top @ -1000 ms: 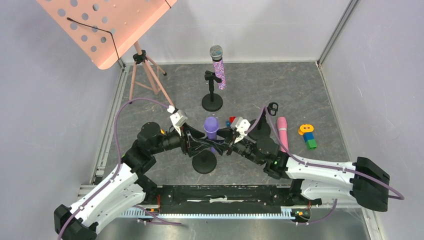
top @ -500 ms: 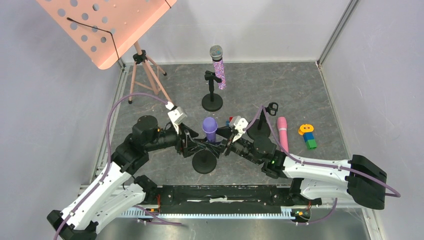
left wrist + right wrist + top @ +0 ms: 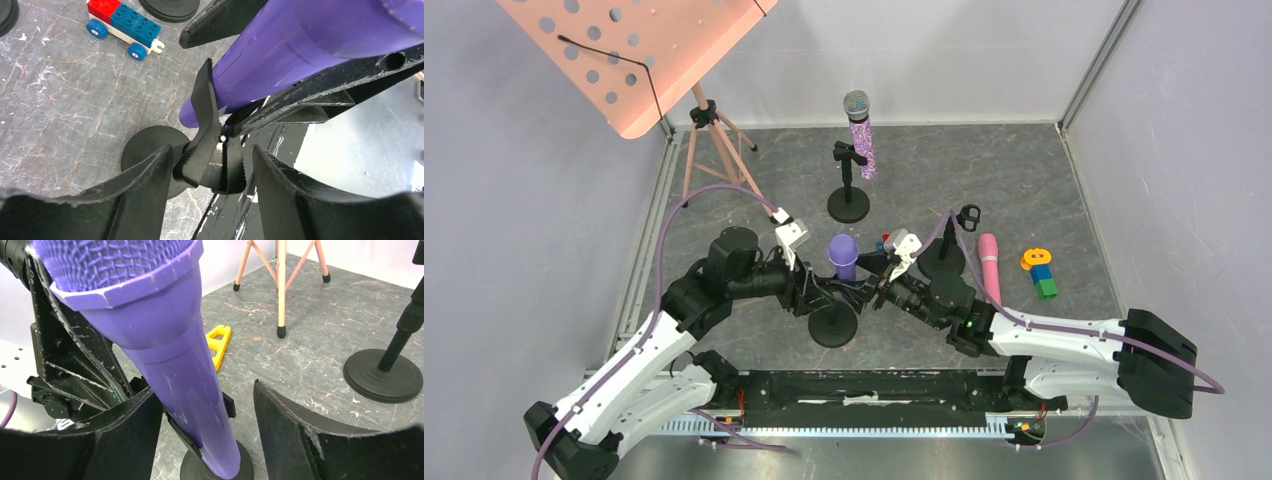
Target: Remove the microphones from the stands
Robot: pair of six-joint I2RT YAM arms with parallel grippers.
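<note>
A purple microphone [image 3: 844,256] stands upright in the black clip of a short stand with a round base [image 3: 833,324] at the table's near middle. My left gripper [image 3: 817,292] is open, its fingers on either side of the clip's pinch handles [image 3: 205,125], just under the microphone [image 3: 280,55]. My right gripper [image 3: 876,290] is open around the microphone's lower body [image 3: 165,340]. Its left finger is close against the body and its right finger stands apart. The clip [image 3: 227,405] and base [image 3: 245,470] show below.
A glittery microphone [image 3: 860,135] sits on a second stand [image 3: 848,204] behind. A pink music stand [image 3: 634,50] is at the back left. An empty stand [image 3: 944,255], a pink microphone [image 3: 989,262] and toy blocks [image 3: 1041,272] lie to the right. A brick car [image 3: 125,25] is nearby.
My left arm has shifted slightly and its gripper has closed in on the stand's clip. My right gripper has opened wider. The microphone stays in the clip.
</note>
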